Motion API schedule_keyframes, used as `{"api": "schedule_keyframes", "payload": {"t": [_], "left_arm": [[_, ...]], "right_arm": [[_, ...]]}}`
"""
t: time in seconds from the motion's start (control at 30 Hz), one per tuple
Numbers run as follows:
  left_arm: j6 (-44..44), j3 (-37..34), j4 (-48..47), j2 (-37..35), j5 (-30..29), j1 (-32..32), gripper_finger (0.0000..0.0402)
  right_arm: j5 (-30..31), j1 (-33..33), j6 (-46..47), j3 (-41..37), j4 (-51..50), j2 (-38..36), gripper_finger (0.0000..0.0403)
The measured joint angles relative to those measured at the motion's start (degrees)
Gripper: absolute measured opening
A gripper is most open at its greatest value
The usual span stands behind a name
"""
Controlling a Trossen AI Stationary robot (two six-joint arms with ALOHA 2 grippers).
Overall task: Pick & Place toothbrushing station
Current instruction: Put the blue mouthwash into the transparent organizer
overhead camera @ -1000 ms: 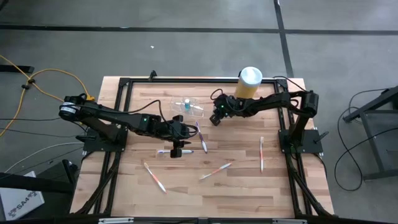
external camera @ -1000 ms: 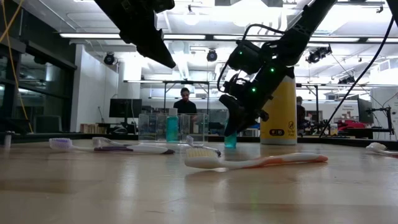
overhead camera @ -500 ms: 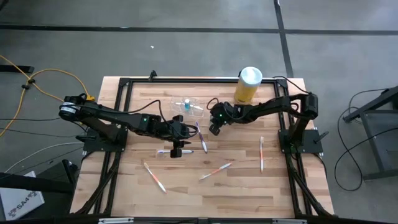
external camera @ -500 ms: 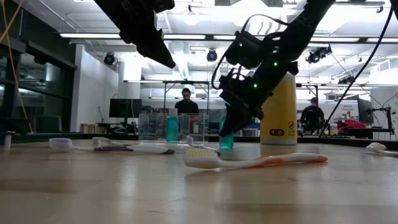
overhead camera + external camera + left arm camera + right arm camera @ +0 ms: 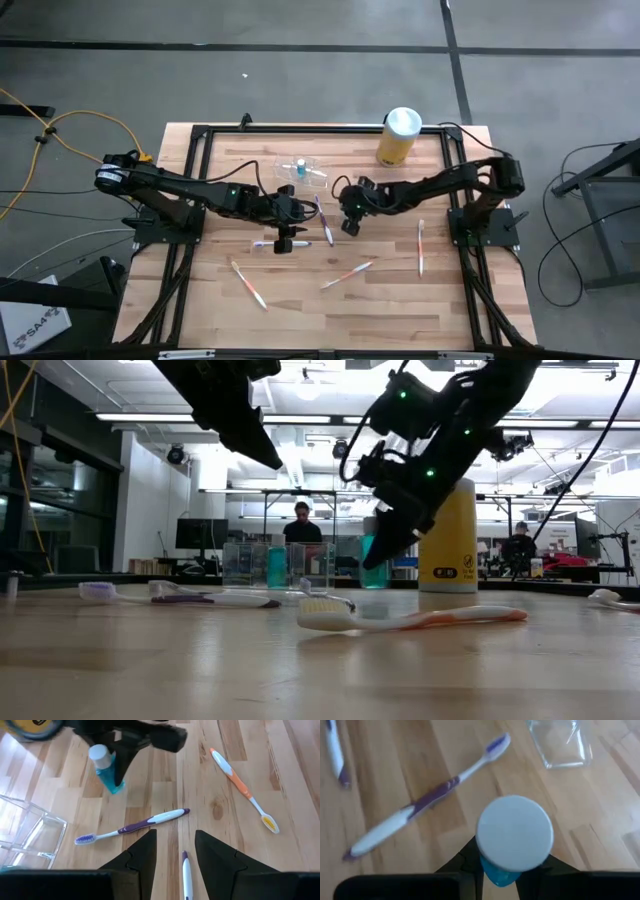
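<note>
The toothbrushing station (image 5: pixel 300 170), a clear plastic holder with a teal item already standing inside, sits on the counter (image 5: pixel 400 300) and serves as landmark. Right hand (image 5: pixel 348 210) hangs just beside the holder, on the side toward the yellow canister (image 5: pixel 400 137), clenched on a small teal bottle (image 5: pixel 512 840) with a white cap; in the low view the bottle (image 5: pixel 373 563) is clear of the counter surface, carried upright or nearly so. Left hand (image 5: pixel 283 226) hovers on the near side of the holder, a little toward the left arm's base, fingers (image 5: pixel 142 855) parted with nothing between them, a purple toothbrush (image 5: pixel 132 826) lying on the boards just ahead of it. Other brushes scattered farther from the holder: an orange toothbrush (image 5: pixel 347 273), a second orange one toward the near left (image 5: pixel 248 284), one more well out toward the right arm's base (image 5: pixel 421 246). A person (image 5: pixel 301 525) sits in the room beyond the counter. Judgement: the step in hand is transport, the bottle picked and not yet placed, and the holder itself untouched. Next move probably calls for bringing the bottle away from the holder, toward the near side and the waiting left hand, keeping it upright. Risk: clear walls are hard to judge, and a low approach could knock the light holder aside.
</note>
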Motion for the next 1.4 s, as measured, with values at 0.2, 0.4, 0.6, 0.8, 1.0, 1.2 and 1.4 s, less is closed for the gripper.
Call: {"api": "schedule_keyframes", "payload": {"t": [0.2, 0.4, 0.6, 0.8, 1.0, 1.2, 1.4], "left_arm": [[-0.1, 0.0, 0.0, 0.0, 0.0, -0.1, 0.0129], [-0.5, 0.0, 0.0, 0.0, 0.0, -0.2, 0.0129], [-0.3, 0.0, 0.0, 0.0, 2.5, -0.2, 0.0129], [1.3, 0.0, 2.2, 0.0, 5.5, -0.2, 0.0129], [4.0, 0.0, 7.7, 0.0, 8.4, -0.2, 0.0129], [5.4, 0.1, 10.5, 0.8, 9.1, -0.2, 0.0129], [5.6, 0.1, 14.6, 4.0, 11.3, -0.1, 0.013]], "right_arm": [[0.3, 3.0, 0.0, 0.0, 0.3, -0.1, 0.0064], [2.9, 5.8, 0.4, 0.0, 0.6, -0.1, 0.0064], [2.9, 8.4, 1.6, 0.0, 0.8, -0.1, 0.0064], [3.1, 11.0, 1.7, 0.0, 1.9, -0.7, 0.0064], [3.3, 13.8, 0.6, 0.1, 5.0, -2.1, 0.0064], [5.0, 16.4, -1.8, 0.1, 6.8, -4.2, 0.0064], [6.6, 18.3, -3.2, 0.1, 8.3, -5.2, 0.0064]]}}
